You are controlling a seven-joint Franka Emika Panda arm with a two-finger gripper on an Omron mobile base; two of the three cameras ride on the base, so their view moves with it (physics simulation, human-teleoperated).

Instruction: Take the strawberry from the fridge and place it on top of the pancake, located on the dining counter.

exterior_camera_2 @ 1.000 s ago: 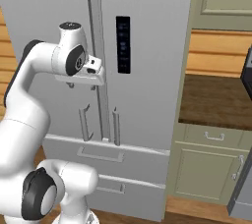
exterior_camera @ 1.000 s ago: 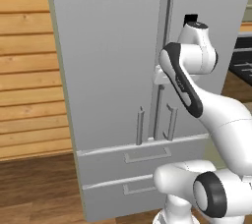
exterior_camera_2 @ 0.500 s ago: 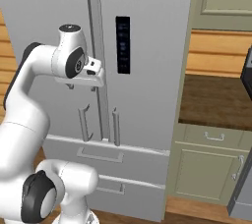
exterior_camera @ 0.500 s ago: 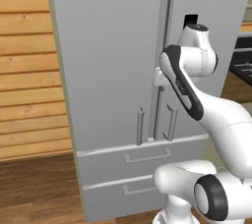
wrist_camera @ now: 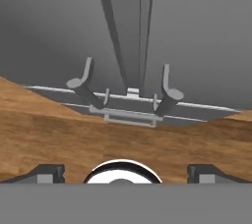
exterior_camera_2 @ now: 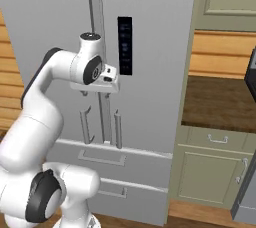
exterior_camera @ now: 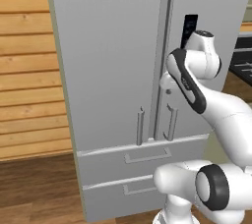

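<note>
The fridge (exterior_camera: pixel 113 70) stands shut, two doors, two bar handles (wrist_camera: pixel 84 83), two drawers (exterior_camera: pixel 142 156). The right base view adds a side cabinet (exterior_camera_2: pixel 212 172). The gripper (wrist_camera: pixel 126 171) hangs wide apart, holding nothing, above the handles; strawberry unseen.

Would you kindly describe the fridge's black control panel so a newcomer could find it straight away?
Start at the tall grey fridge with two closed doors. On the right door, just beside the centre seam and above the vertical bar handles, sits the panel. It is a narrow upright black strip, the one dark patch on the plain grey front.
</note>
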